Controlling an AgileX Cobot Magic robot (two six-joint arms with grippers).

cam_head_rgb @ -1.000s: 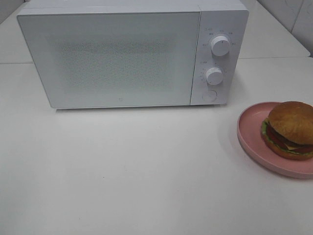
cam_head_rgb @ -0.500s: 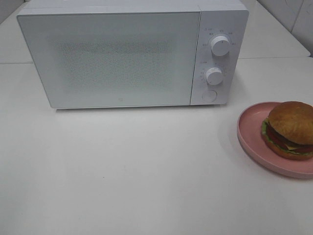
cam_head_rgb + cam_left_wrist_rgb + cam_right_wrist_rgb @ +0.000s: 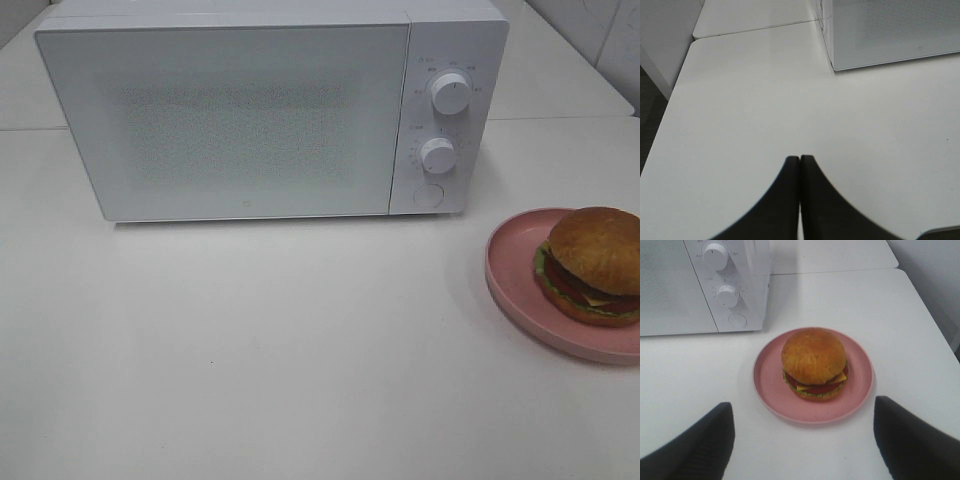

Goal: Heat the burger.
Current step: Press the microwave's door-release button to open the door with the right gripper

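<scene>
Sitting upright, the burger (image 3: 592, 265) is centred on the pink plate (image 3: 508, 268), right side of the white table (image 3: 300, 360), near its right edge. A strip of bare top separates the plate from the microwave (image 3: 250, 120); door closed, dials facing the plate side. A broad bare tabletop lies in front of the door. Right gripper (image 3: 802, 404) is spread wide, empty, fingers flanking the plate's near side. Left gripper (image 3: 800, 161) is pressed closed, empty, over bare table off the microwave's left front corner.

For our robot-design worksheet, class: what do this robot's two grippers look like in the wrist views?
The left gripper has two matte black fingers with flat inner faces and curved outer edges narrowing to tips. The right gripper shows two black rounded fingers. No cables or markings show.
</scene>
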